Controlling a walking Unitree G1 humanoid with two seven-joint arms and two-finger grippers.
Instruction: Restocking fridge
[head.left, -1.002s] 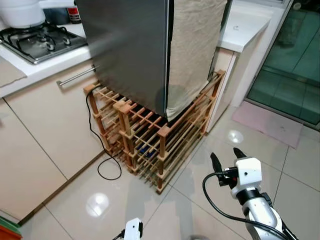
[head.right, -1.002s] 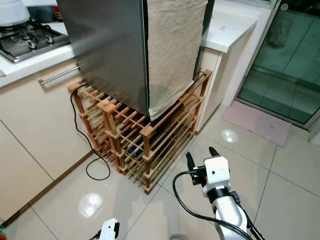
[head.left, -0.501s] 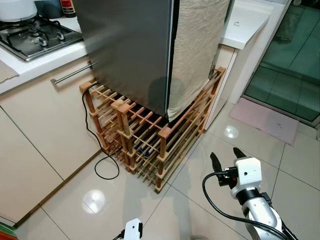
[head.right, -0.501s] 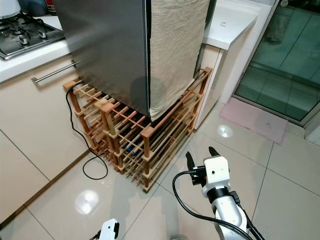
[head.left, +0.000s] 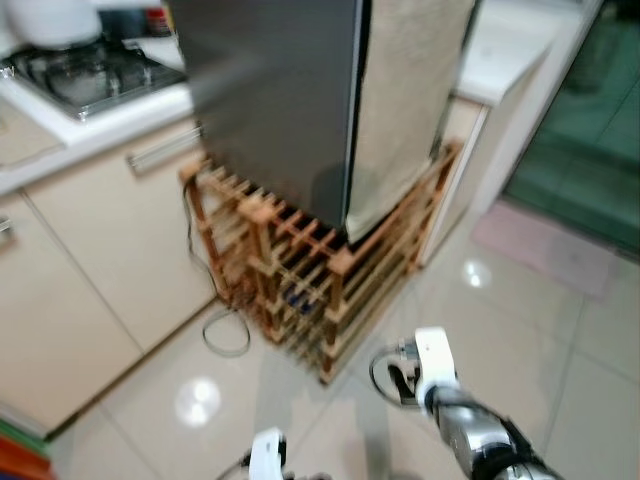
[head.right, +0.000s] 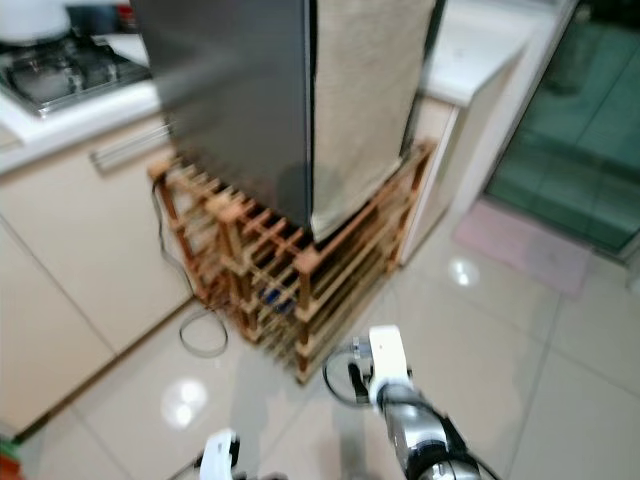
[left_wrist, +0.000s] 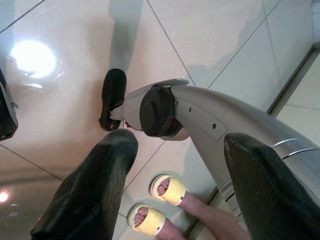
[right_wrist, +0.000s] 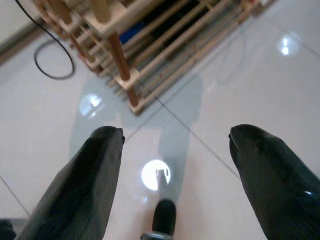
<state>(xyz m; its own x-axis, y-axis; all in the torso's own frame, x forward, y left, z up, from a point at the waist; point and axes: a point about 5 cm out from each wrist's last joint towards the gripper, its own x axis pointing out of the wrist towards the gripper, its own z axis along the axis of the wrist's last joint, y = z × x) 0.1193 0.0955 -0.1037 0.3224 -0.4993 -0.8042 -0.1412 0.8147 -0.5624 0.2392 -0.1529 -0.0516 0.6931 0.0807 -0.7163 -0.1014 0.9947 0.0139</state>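
Fridge (head.left: 275, 95) fills the upper centre: heavy, smooth steel door, probably to be gripped at its edge. Right gripper (right_wrist: 172, 175) spread wide, left gripper (left_wrist: 177, 185) too, both empty.

eye views motion-blurred | fridge (head.left: 290, 90) top cut off at 12 o'clock | left gripper (head.left: 266, 452) cut off at 6 o'clock | rack (head.right: 290, 270) contents too blurred to tell | person's feet (left_wrist: 155, 202) cut off above ankles
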